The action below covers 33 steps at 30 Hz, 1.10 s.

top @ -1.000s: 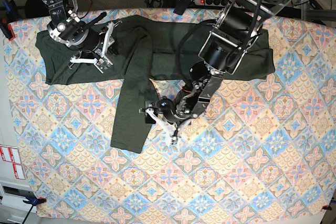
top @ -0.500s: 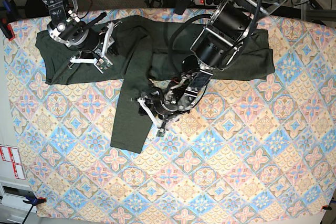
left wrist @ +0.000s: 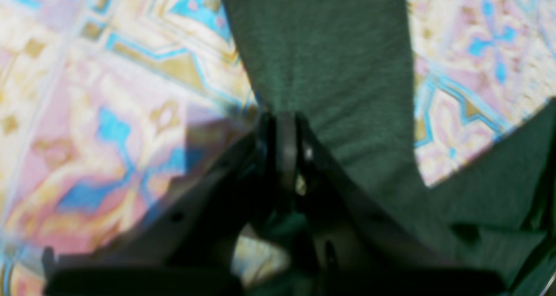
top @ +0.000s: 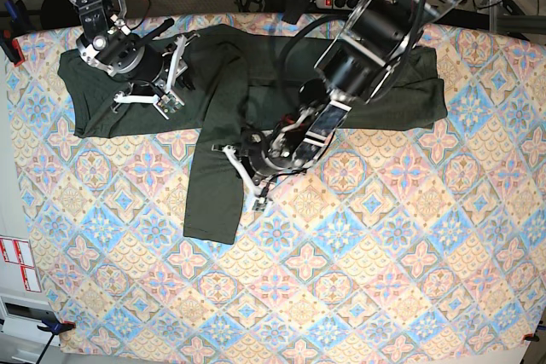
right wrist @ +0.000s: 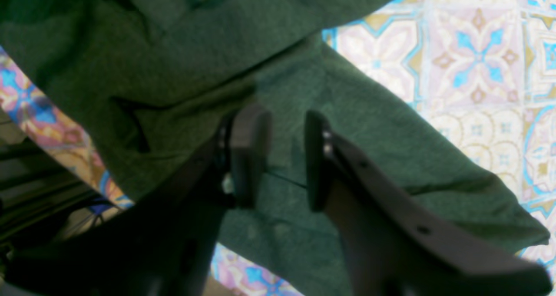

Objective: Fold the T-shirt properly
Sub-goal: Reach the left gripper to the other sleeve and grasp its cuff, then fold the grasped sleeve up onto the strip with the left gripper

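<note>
T-shirt (top: 256, 91) pinched by left gripper (left wrist: 284, 126) at the edge of one sleeve (top: 215, 181); jaws fully closed, pads pressed together with dark olive knit between them, seen blurred in the left wrist view. Positioned on the inner edge of the sleeve, beside bare tablecloth (top: 358, 279), near the middle of the table and somewhat toward its far edge. Left arm reaching in from the far edge across the body of the garment.

Right gripper (right wrist: 284, 157) partly open, jaws set a narrow gap apart. Nothing seen clamped between the fingers (right wrist: 249, 152); green fabric visible through the gap. Whether the fingertips touch the cloth: cannot tell. Located over the garment near the far left corner of the table in the base view.

Garment spread along the far edge of the table, running from near the far left corner to past the middle toward the right. Held sleeve hanging down from the body toward the near edge, cuff end lying flat on the tablecloth, well apart from the near edge. Fabric plain, heathered, without print. Tablecloth patterned in pink, blue and yellow tile motifs, covering the whole table.
</note>
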### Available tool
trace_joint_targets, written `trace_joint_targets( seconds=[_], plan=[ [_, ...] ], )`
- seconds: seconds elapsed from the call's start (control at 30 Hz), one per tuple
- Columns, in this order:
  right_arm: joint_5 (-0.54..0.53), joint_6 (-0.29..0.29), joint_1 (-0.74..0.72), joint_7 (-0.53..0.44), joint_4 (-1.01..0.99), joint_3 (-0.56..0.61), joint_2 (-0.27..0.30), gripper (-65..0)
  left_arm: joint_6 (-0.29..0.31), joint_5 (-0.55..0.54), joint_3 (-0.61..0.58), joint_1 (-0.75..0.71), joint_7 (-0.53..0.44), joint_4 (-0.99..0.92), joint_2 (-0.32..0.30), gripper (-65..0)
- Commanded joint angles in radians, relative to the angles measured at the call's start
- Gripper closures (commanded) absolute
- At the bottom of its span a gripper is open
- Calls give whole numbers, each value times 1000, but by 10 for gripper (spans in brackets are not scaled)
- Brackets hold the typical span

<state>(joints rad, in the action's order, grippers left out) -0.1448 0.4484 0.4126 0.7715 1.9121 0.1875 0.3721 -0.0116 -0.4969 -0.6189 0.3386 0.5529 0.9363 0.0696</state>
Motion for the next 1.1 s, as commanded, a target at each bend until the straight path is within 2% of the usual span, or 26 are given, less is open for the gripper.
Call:
trace_joint_targets(
  seconds=[0.0, 0.1, 0.23, 0.4, 0.6, 0.83, 0.93, 1.07],
  plan=[
    [-11, 0, -4, -20, 19, -6, 9, -172, 2, 4, 3, 3, -12, 71, -23, 0],
    [-11, 0, -4, -20, 19, -6, 9, -172, -3, 4, 4, -65, -12, 223, -87, 0],
    [-11, 0, -7, -20, 19, -6, 9, -172, -123, 4, 4, -158, -12, 415, -189, 0],
    [-11, 0, -8, -20, 19, -4, 9, -172, -187, 7, 4, -272, -12, 628, -299, 0],
    [-11, 0, -8, -20, 19, -4, 9, -172, -302, 8, 4, -438, -12, 861, -420, 0],
    [-11, 0, -8, -20, 19, -4, 9, -172, -445, 10, 4, -580, -12, 996, -491, 0],
    [-11, 0, -8, -20, 19, -4, 9, -172, -471, 10, 4, -628, -12, 1004, -514, 0],
    [-11, 0, -8, -20, 19, -4, 9, -172, -500, 13, 4, -677, -12, 999, -515, 0]
  ],
)
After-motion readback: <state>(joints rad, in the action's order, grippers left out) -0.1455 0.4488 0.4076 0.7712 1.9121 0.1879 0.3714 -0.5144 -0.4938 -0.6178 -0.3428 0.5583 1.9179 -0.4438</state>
